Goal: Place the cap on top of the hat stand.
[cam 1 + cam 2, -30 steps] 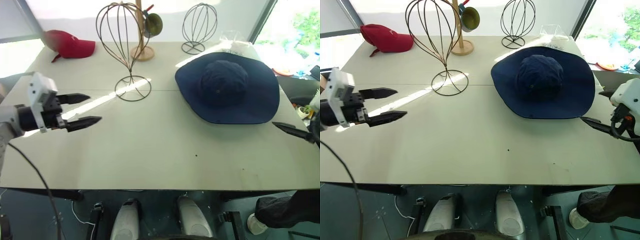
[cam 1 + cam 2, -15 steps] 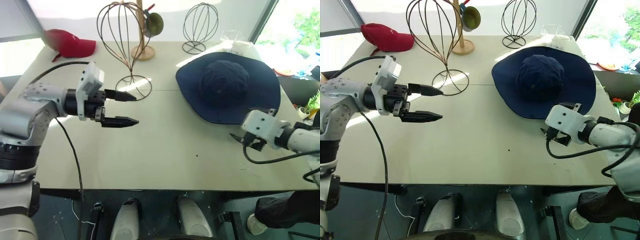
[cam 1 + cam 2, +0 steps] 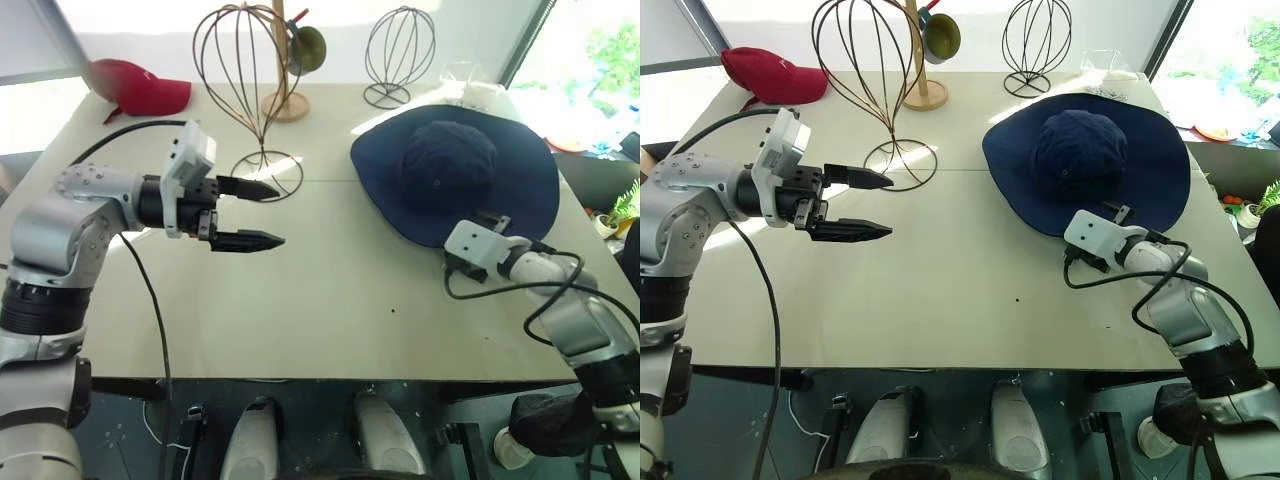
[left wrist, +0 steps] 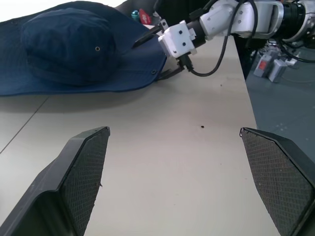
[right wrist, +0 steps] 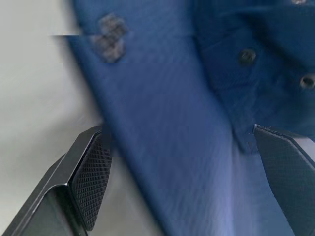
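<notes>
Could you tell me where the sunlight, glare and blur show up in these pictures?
Left eye view: a sunlit streak crosses the pale table by the tall dark wire hat stand; the windows behind are blown out. Right wrist view: the navy-blue fabric wide-brimmed cap is smeared by blur. Left wrist view: sharp, evenly lit.

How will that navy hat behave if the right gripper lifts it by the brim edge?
Likely floppy: the hat is soft fabric and its wide brim lies flat on the table. It'll probably droop from the right gripper, open at the rim. Probably light, unlikely to slip.
</notes>
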